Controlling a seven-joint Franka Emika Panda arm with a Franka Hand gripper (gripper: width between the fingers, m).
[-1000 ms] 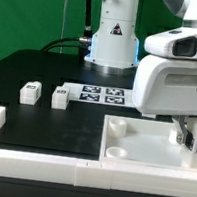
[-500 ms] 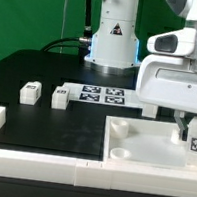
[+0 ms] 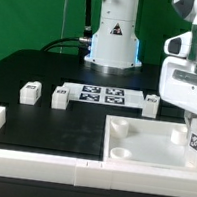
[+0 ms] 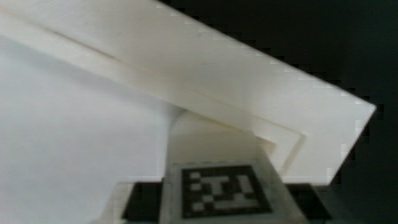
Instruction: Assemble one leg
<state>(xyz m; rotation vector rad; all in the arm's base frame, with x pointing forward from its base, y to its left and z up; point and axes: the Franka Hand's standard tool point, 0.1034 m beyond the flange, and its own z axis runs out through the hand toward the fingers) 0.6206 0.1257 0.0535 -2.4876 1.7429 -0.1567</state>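
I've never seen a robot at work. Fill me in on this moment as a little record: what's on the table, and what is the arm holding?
Held piece: a leg with a tag, in the gripper at the exterior view's right
Below it: the square panel with round sockets
Loose legs: three; two toward the exterior view's left, one behind the panel
Marker board: flat on the table, between the loose legs
Bars: long white bars along the front edge
Wrist view: tagged leg over the white panel

Jaws at the wrist view's bottom edge; leg (image 3: 195,140) edge-cropped.
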